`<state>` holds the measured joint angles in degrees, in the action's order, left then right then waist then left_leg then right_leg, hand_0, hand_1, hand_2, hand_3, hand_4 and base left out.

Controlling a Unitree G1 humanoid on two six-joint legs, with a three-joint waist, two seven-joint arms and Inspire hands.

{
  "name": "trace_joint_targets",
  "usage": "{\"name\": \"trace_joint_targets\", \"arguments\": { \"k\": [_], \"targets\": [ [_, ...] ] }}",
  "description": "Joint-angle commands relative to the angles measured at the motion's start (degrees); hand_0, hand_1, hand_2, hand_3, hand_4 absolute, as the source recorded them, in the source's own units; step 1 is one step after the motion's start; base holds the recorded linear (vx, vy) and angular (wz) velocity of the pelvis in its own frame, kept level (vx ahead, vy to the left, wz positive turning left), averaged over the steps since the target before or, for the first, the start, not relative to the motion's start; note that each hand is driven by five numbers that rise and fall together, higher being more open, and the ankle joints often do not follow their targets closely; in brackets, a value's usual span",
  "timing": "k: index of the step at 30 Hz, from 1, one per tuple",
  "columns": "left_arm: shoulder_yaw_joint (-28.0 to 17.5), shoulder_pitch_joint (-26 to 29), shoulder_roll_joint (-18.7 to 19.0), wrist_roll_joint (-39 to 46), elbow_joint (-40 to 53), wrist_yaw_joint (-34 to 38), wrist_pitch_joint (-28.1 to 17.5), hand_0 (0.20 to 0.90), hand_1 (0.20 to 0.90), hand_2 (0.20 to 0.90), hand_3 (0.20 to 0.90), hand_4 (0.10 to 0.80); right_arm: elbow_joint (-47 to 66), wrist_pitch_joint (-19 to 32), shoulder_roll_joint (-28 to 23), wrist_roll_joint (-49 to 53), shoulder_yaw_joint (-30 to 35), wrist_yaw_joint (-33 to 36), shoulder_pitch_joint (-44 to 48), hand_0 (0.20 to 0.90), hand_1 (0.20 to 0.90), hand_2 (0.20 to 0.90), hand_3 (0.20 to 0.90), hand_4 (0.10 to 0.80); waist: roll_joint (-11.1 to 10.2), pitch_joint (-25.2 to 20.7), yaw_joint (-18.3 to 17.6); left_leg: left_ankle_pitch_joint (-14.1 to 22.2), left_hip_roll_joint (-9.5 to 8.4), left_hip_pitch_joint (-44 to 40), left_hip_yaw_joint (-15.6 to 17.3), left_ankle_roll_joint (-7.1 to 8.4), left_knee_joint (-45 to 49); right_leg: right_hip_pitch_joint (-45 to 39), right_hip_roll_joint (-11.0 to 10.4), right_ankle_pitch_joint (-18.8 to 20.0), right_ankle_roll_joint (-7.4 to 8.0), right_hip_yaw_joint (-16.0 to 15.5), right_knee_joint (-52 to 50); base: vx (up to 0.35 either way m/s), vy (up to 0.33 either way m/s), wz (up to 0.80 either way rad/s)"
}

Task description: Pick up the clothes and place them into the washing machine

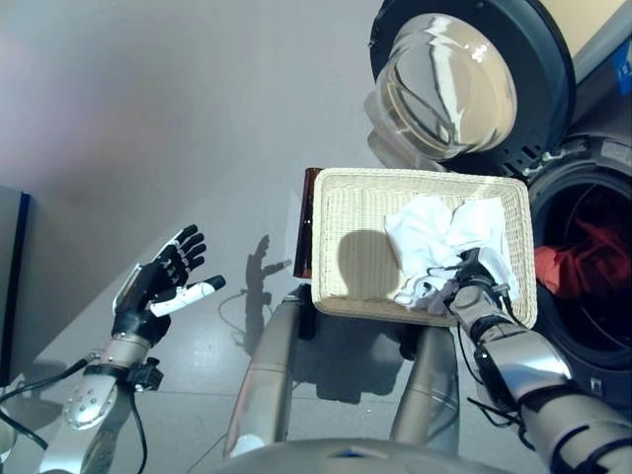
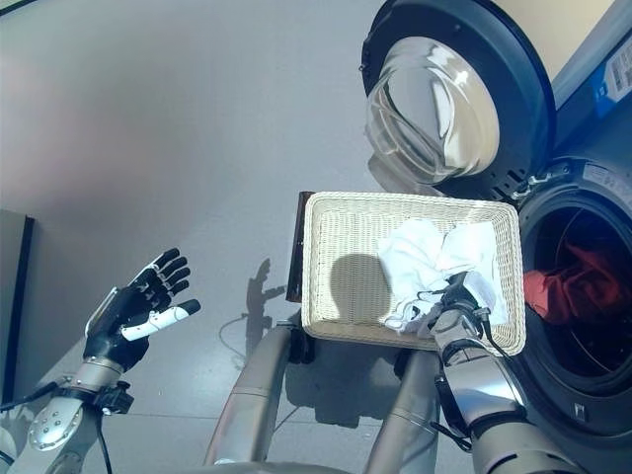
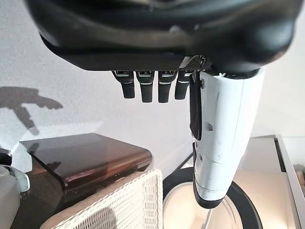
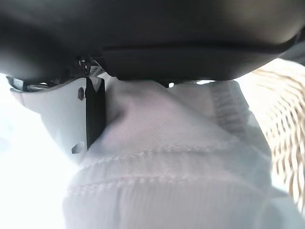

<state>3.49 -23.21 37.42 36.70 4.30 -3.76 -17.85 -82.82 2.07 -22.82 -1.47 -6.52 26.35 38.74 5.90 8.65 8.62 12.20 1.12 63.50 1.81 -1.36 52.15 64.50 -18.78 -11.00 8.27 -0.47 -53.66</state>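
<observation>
A heap of white clothes (image 1: 431,237) lies in the right half of a cream wicker basket (image 1: 351,252). My right hand (image 1: 472,283) reaches over the basket's near rim and is sunk into that heap. In the right wrist view white ribbed cloth (image 4: 167,167) is bunched against the palm beside the thumb, and the fingers are hidden. My left hand (image 1: 154,286) hovers over the floor far to the left, open and holding nothing. To the right, the washing machine's drum (image 1: 592,326) gapes open with a red garment (image 1: 583,259) inside.
The washer's round glass door (image 1: 459,84) is swung wide open just beyond the basket. The basket rests on a dark brown stand (image 3: 86,160). Grey floor (image 1: 148,118) spreads to the left. A dark panel edge (image 1: 12,276) shows at far left.
</observation>
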Motion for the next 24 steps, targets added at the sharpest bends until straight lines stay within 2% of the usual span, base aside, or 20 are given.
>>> {"name": "trace_joint_targets", "arguments": {
  "k": [1,3,6,15,16,19,24],
  "targets": [
    [-4.83,1.24,0.76,1.25,3.01,1.08,-5.08,0.900,0.900,0.900,0.900,0.800,4.26,7.03,-2.87,11.75,3.60,2.99,-1.75,0.200,0.200,0.200,0.200,0.300,-0.88,-0.91,-0.99,-4.09,1.88,-0.44,-1.87,2.98,-9.12,-0.02,-0.79,2.58,0.14,3.44,4.69,0.000,0.000,0.00],
    [-4.77,1.30,-0.15,1.77,1.78,1.46,-5.40,0.900,0.900,0.900,0.900,0.800,9.40,13.19,-2.39,24.56,8.97,1.90,-3.19,0.200,0.200,0.200,0.200,0.300,-1.47,-1.11,-1.92,-3.97,2.14,-1.10,-1.70,3.03,-9.47,-0.60,-0.47,2.52,0.10,3.40,5.26,0.036,0.000,-0.05],
    [-4.41,1.08,-1.22,2.78,0.68,1.46,-5.75,0.900,0.900,0.900,0.900,0.800,13.26,18.94,-0.40,37.99,13.94,-1.97,-6.43,0.200,0.200,0.200,0.200,0.300,-2.01,-1.14,-2.91,-3.87,2.51,-2.30,-1.61,3.15,-10.19,-1.62,-0.31,2.67,0.18,3.25,6.27,0.035,-0.001,-0.08],
    [-2.40,1.22,-3.14,4.93,-1.35,0.22,-5.21,0.900,0.900,0.900,0.900,0.800,19.27,26.97,2.75,63.25,22.53,-11.67,-9.12,0.200,0.200,0.200,0.200,0.300,-2.38,-1.40,-4.46,-3.24,3.29,-4.81,-1.58,3.55,-10.48,-4.49,0.27,2.00,-0.09,2.91,7.68,0.023,-0.013,-0.10],
    [-2.19,1.43,-4.31,5.25,-1.22,0.28,-5.13,0.900,0.900,0.900,0.900,0.800,22.24,29.42,4.76,68.95,25.44,-13.84,-9.40,0.200,0.200,0.200,0.200,0.300,-2.23,-1.45,-4.66,-3.13,3.37,-5.34,-1.60,3.55,-10.60,-4.93,0.30,1.83,-0.07,2.80,7.79,0.022,0.001,-0.07],
    [-1.48,1.49,-5.19,5.37,-1.39,0.11,-5.08,0.900,0.900,0.900,0.900,0.800,25.81,33.22,7.58,76.86,29.62,-16.36,-9.64,0.200,0.200,0.200,0.200,0.300,-2.00,-1.42,-4.80,-2.92,3.26,-5.79,-1.63,3.52,-10.69,-5.61,0.30,1.60,-0.07,2.82,8.08,0.008,-0.004,-0.09],
    [-0.20,1.84,-5.47,5.71,-1.40,0.09,-4.69,0.900,0.900,0.900,0.900,0.800,26.22,36.56,9.12,82.76,33.12,-16.32,-7.78,0.200,0.200,0.200,0.200,0.300,-1.54,-1.27,-4.83,-2.78,3.13,-5.71,-1.47,3.44,-10.54,-5.85,0.39,1.29,-0.23,2.77,8.02,0.000,0.000,-0.01]
  ]
}}
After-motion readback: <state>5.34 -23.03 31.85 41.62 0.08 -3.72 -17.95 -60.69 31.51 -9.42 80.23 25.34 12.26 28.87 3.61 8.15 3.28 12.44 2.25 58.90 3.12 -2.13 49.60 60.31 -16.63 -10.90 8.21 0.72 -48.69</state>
